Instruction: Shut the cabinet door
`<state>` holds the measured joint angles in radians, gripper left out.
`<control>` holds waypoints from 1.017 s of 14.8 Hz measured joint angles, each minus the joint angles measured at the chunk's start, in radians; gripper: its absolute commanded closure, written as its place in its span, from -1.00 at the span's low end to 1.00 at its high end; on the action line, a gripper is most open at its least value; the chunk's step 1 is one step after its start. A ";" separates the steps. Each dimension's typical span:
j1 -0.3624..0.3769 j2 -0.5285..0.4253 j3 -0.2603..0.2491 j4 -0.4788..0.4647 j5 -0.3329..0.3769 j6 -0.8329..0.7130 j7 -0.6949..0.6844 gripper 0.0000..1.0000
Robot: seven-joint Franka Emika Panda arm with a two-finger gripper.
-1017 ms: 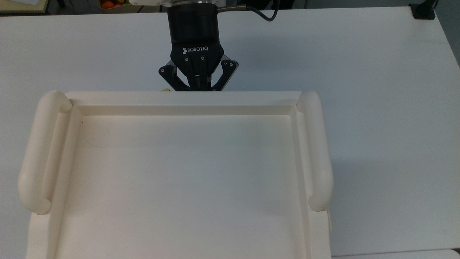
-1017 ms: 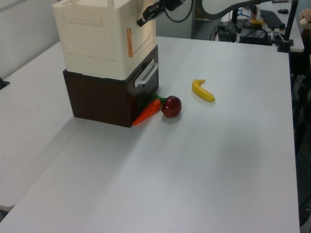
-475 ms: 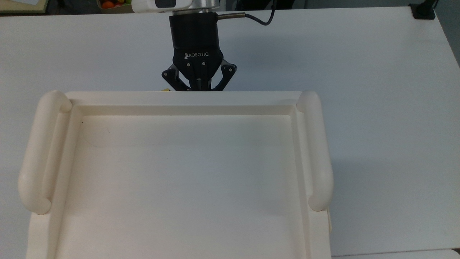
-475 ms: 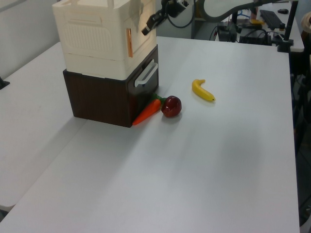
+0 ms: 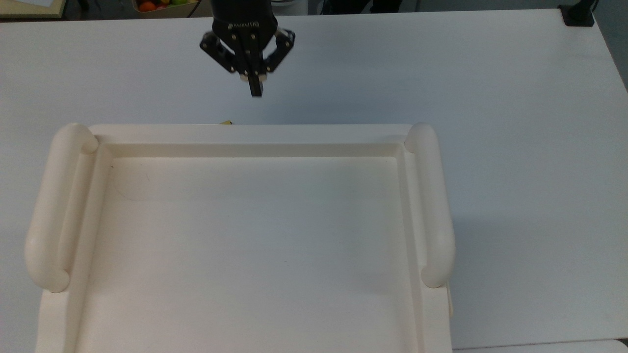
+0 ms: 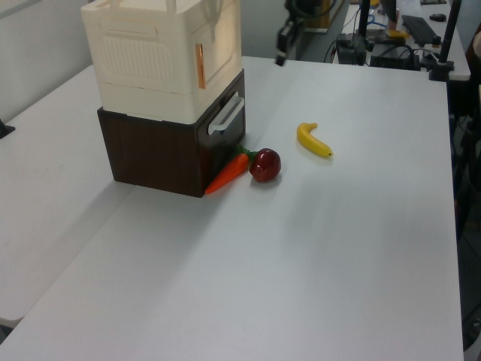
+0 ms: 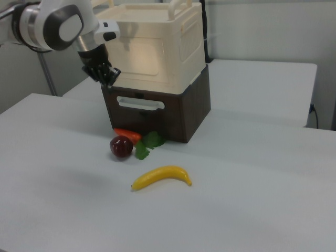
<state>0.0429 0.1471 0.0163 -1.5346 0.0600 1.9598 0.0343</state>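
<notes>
Hand [image 5: 255,90] fingers together, apart from cabinet door [image 7: 144,58], empty.

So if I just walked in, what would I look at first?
Probably the big cream cabinet stacked on a dark brown drawer box, with the black pincer hanging just in front of it in the right view. Next, the bright toy food on the white table: a carrot and a red apple by the box's front corner, and a yellow banana lying farther out.
</notes>
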 measured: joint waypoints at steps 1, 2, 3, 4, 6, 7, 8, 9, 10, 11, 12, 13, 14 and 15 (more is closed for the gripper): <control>0.000 -0.016 -0.005 -0.001 -0.019 -0.069 -0.009 1.00; 0.000 -0.031 -0.006 -0.003 -0.044 -0.126 -0.012 1.00; 0.001 -0.042 -0.006 -0.004 -0.070 -0.177 -0.014 1.00; 0.002 -0.051 -0.006 -0.005 -0.093 -0.223 -0.015 1.00; 0.005 -0.067 -0.006 -0.009 -0.128 -0.300 -0.020 1.00; 0.006 -0.074 -0.006 -0.012 -0.138 -0.331 -0.024 1.00; 0.009 -0.081 -0.006 -0.015 -0.150 -0.357 -0.025 1.00; 0.013 -0.087 -0.006 -0.016 -0.159 -0.373 -0.025 0.69; 0.016 -0.091 -0.006 -0.017 -0.164 -0.381 -0.025 0.38; 0.017 -0.094 -0.006 -0.017 -0.165 -0.385 -0.025 0.17; 0.017 -0.097 -0.006 -0.017 -0.165 -0.387 -0.025 -0.23; 0.017 -0.098 -0.008 -0.018 -0.165 -0.387 -0.025 -0.61; 0.017 -0.100 -0.009 -0.018 -0.165 -0.387 -0.025 -1.00; 0.017 -0.101 -0.011 -0.019 -0.165 -0.387 -0.025 -1.00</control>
<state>0.0599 0.0460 0.0057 -1.5535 -0.1045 1.5726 0.0091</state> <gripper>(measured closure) 0.639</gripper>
